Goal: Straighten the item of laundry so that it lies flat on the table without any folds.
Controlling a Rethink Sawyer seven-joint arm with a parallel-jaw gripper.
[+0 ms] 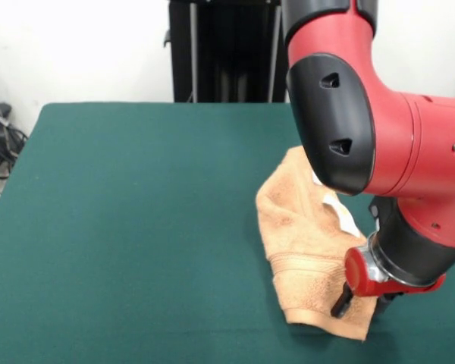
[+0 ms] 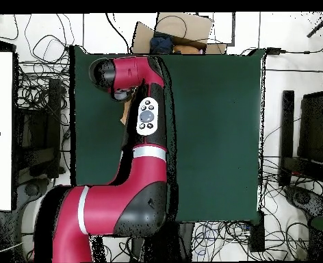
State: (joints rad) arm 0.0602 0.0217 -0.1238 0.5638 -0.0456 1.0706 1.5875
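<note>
A: Where is the towel (image 1: 307, 250) relative to the table (image 1: 136, 227)?

B: In the front view it lies toward the camera-side edge of the table, right of centre. It is crumpled, with a rumpled ridge along its pedestal-side corner, one border band showing low down, and white tags (image 1: 341, 212) on the side nearest the arm. Not flat yet, so I judge the task far from done.

A: And the gripper (image 1: 360, 299)?

B: Down at the towel's camera-side corner, on the side where the tags are. One dark finger (image 1: 341, 302) rests on or just above the cloth. The other is mostly hidden behind the red wrist flange, but the jaws stand apart and are not pinched on the fabric.

A: Which way does the cloth run from there?

B: From the gripper, the bulk of the towel stretches away toward the pedestal and slightly leftward in the front view. That is its long axis as it lies. The folded mass is all on that side; only a strip of the towel shows beyond the gripper toward the camera edge.

A: Overhead view?

B: The arm (image 2: 140, 123) covers most of the towel; a sliver of cloth shows there, but not the gripper.

A: Next move?

B: My guess: once that corner is held, drawing it away from the bulk would open the folds.
</note>
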